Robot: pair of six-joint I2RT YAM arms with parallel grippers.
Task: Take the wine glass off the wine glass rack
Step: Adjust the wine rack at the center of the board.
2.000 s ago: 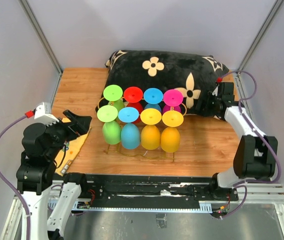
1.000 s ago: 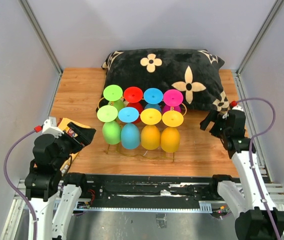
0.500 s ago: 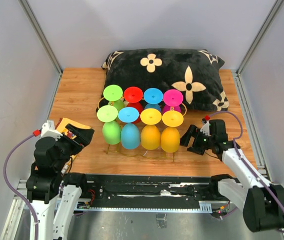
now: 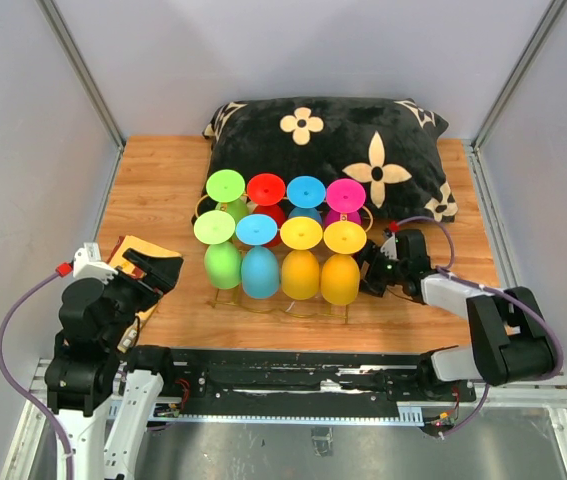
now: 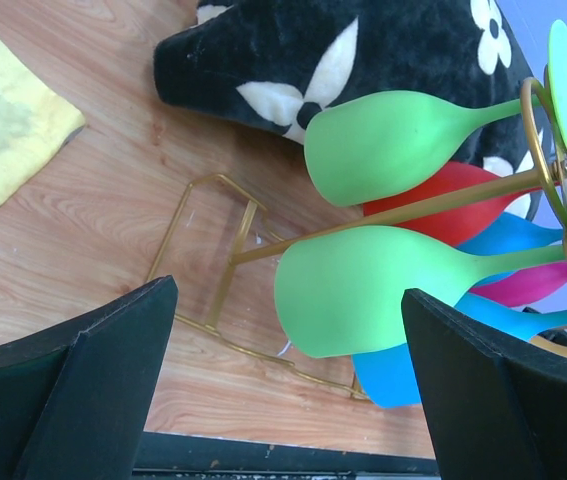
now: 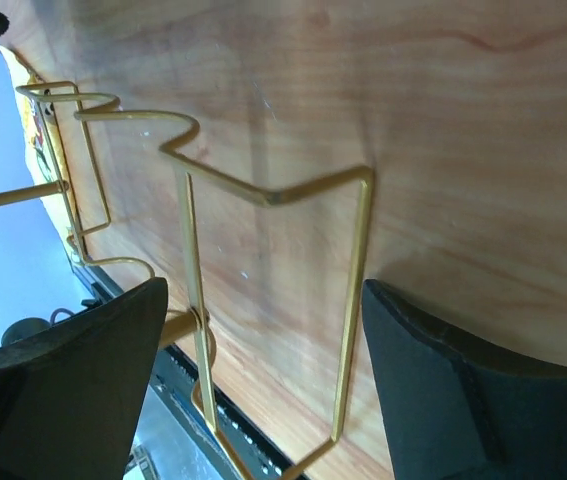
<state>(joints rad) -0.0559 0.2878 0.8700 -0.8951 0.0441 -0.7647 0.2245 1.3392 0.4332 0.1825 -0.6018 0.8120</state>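
The gold wire wine glass rack [image 4: 285,306] stands mid-table, holding several coloured wine glasses in two rows, bases up. The front row runs green [image 4: 222,262], blue [image 4: 260,270], yellow [image 4: 301,272], yellow [image 4: 340,277]. My left gripper [image 4: 168,271] is open and empty, left of the rack and level with the green glass [image 5: 363,290]. My right gripper [image 4: 369,272] is open and empty, low at the rack's right side beside the right yellow glass. In the right wrist view its jaws [image 6: 263,400] straddle the rack's foot wire [image 6: 263,195] near the table.
A black pillow with cream flowers [image 4: 333,150] lies right behind the rack. A yellow cloth [image 4: 130,250] lies under my left gripper and shows in the left wrist view [image 5: 3,130]. Grey walls stand close on three sides.
My right arm has swung from the pillow at the back right down and left to the rack's right side. My left arm has drawn back a little toward the near edge.
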